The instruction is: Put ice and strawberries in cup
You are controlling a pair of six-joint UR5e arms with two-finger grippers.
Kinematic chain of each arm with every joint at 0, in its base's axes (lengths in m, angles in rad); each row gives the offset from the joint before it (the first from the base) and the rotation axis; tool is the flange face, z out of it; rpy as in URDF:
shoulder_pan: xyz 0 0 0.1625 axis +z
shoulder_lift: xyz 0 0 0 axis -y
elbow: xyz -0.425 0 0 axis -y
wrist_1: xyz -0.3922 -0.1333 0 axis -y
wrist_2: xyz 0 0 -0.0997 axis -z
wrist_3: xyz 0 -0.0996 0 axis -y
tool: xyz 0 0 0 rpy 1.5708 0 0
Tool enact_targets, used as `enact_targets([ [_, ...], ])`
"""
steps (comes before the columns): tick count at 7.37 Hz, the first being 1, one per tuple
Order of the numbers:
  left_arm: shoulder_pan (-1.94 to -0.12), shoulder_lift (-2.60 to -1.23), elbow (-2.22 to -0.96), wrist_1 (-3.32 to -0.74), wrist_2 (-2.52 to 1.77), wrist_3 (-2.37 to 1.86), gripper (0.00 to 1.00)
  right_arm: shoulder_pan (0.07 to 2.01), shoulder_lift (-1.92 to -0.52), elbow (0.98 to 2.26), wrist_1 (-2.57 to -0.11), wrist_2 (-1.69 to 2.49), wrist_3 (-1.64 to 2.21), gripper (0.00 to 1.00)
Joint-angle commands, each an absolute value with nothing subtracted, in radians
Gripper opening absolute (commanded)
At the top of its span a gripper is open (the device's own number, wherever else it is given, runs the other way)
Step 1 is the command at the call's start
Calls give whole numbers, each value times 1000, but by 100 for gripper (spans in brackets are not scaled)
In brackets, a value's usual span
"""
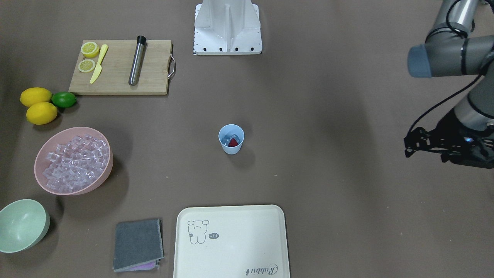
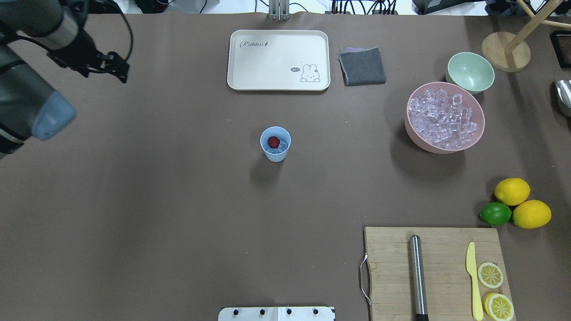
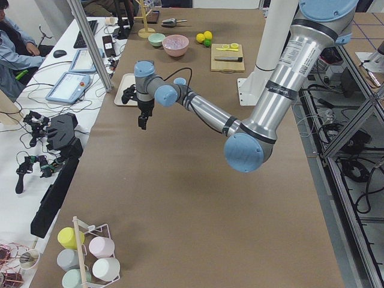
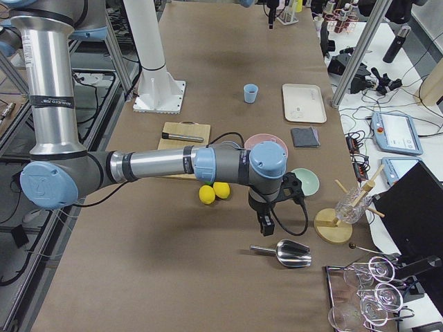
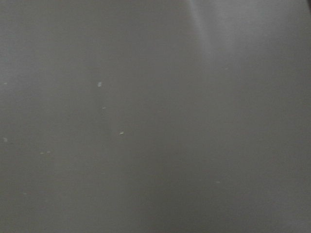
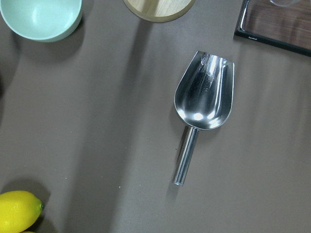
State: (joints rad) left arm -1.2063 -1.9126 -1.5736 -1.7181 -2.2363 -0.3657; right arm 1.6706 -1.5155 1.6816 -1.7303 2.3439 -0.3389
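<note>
Left gripper [image 2: 119, 71] hangs over bare table at my far-left edge, and I cannot tell whether its jaws are parted or closed. Well away from it, toward the table's centre, the cup [image 2: 275, 143] stands upright with the strawberry [image 2: 273, 142] resting on ice [image 2: 282, 146] inside. Right gripper [image 4: 265, 223] hovers at the opposite end, near a metal scoop [image 6: 204, 97] lying flat; I cannot judge its jaws either. Between it and the cup sits the pink bowl [image 2: 439, 149], heaped with more ice, with the green bowl [image 2: 470, 71] just beside.
</note>
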Motion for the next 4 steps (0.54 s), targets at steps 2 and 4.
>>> enact_targets([
  [2, -1460, -1815, -1275, -1871, -2422, 53, 97, 1671, -1512, 1687, -1730, 2345, -339, 99],
  [4, -1492, -1758, -1264, -1876, -2424, 101, 97, 1671, -1513, 1681, -1730, 2349, -339, 99],
])
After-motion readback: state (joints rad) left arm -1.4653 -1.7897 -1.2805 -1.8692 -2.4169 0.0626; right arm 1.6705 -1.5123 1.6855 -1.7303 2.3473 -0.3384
